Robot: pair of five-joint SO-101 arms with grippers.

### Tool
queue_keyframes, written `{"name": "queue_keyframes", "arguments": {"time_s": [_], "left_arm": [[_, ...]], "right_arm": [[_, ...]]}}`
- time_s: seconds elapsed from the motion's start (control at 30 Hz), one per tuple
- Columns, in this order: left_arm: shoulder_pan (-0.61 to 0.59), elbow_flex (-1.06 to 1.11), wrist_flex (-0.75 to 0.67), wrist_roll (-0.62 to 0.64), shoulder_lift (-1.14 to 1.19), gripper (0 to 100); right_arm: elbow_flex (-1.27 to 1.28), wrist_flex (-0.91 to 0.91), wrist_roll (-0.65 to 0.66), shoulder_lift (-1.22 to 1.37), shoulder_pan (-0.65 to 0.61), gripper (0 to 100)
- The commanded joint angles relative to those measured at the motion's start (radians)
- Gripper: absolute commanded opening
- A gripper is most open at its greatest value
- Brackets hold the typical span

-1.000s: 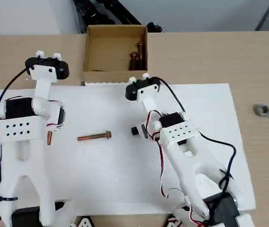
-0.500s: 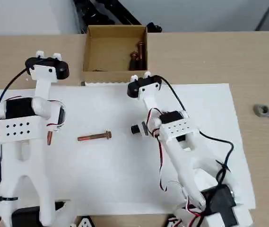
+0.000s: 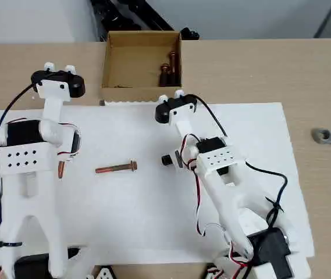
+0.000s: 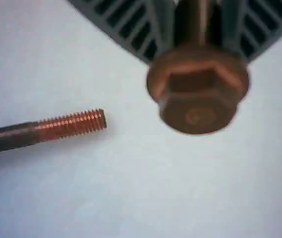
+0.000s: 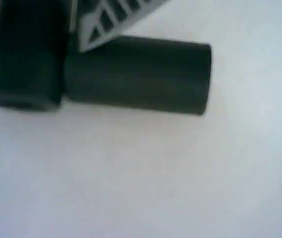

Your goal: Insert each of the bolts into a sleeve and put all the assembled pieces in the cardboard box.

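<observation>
Since a second ago the right arm [image 3: 226, 174] has swayed slightly, its base shifting toward 12 o'clock, while its load has ended almost where it was. The left arm [image 3: 34, 151] and everything lying loose have kept their places. On the worktop [image 3: 305, 70] lies a white sheet [image 3: 124, 221] with both arms standing over it. The cardboard box [image 3: 111, 58] sits at the sheet's 12 o'clock edge, with a few assembled pieces [image 3: 168, 64] against its 3 o'clock wall. A loose bolt [image 3: 116, 168] lies flat on the sheet between the arms, its long axis running 9 to 3 o'clock, head toward 3. The left jaws are closed on a held bolt [image 4: 197, 94], gripped by the shank with the hex head free, and the loose bolt's threaded tip [image 4: 71, 124] is nearby. The right jaws are closed on a black sleeve [image 5: 136, 74], which seems to lie level, its axis roughly along 12 to 6 o'clock. That sleeve [image 3: 166, 160] is at 3 o'clock from the held bolt [image 3: 60, 169] and well apart from it, with the loose bolt between them. To mate the pair, I judge the held bolt needs little turning onto the sleeve's axis and the two arms must be brought together above the loose bolt.
</observation>
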Motion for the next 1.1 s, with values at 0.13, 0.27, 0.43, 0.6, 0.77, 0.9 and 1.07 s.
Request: {"name": "queue_keyframes", "arguments": {"time_s": [0.13,0.27,0.43,0.6,0.77,0.9,1.07], "left_arm": [[-0.003,-0.008,-0.021,0.0,-0.044,0],[-0.008,-0.008,-0.021,-0.018,-0.044,0],[-0.008,-0.008,-0.021,-0.02,-0.044,0],[-0.008,-0.008,-0.021,-0.02,-0.044,0],[-0.005,-0.008,-0.021,-0.02,-0.044,0],[-0.003,-0.008,-0.021,-0.02,-0.044,0],[-0.005,-0.008,-0.021,-0.02,-0.044,0]], "right_arm": [[0.032,0.036,0.011,0.024,0.005,16.2],[0.032,0.028,0.011,0.027,0.007,16.2],[0.025,-0.01,0.011,0.028,0.007,16.2],[0.025,-0.065,0.009,0.03,0.004,16.2],[0.023,-0.073,0.008,0.03,0.002,16.2],[-0.008,-0.079,0.006,0.031,-0.002,16.2],[-0.006,-0.11,0.005,0.031,-0.001,16.2]]}}
